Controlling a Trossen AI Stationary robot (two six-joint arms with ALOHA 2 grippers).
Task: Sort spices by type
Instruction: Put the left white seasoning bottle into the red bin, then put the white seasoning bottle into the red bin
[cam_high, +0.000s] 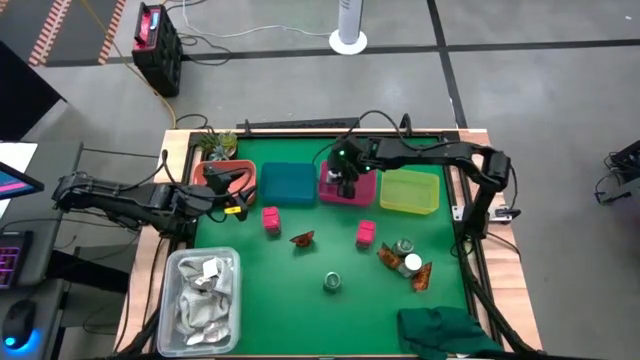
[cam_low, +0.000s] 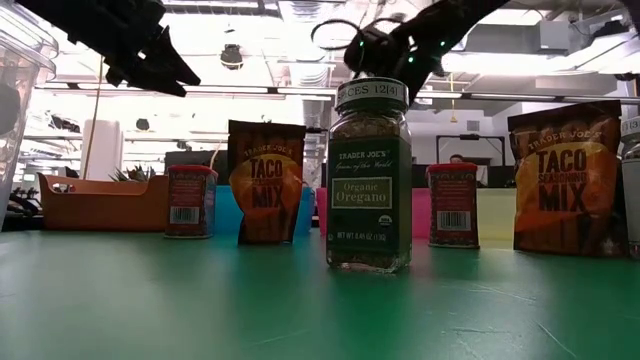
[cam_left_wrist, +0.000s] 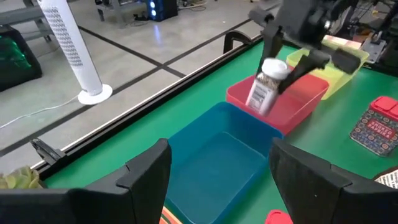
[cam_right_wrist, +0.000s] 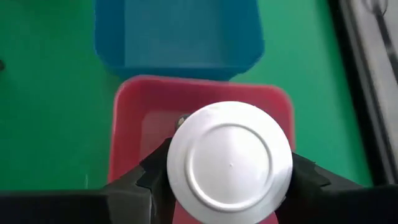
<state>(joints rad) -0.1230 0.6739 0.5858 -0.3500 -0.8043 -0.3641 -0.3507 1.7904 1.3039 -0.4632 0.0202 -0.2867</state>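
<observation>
The right gripper (cam_left_wrist: 283, 65) hangs over the pink bin (cam_high: 362, 192) clamped on a tilted white-capped jar (cam_right_wrist: 230, 163), which could tip or bounce out if dropped askew, while the left gripper (cam_left_wrist: 217, 180), fingers apart, waits by the blue bin (cam_high: 288, 184)

We see a white cap (cam_right_wrist: 230, 163) on a jar, a pink bin (cam_high: 347, 190), a blue bin (cam_high: 288, 184), a yellow bin (cam_high: 409, 191) and a green mat (cam_high: 300, 290).
</observation>
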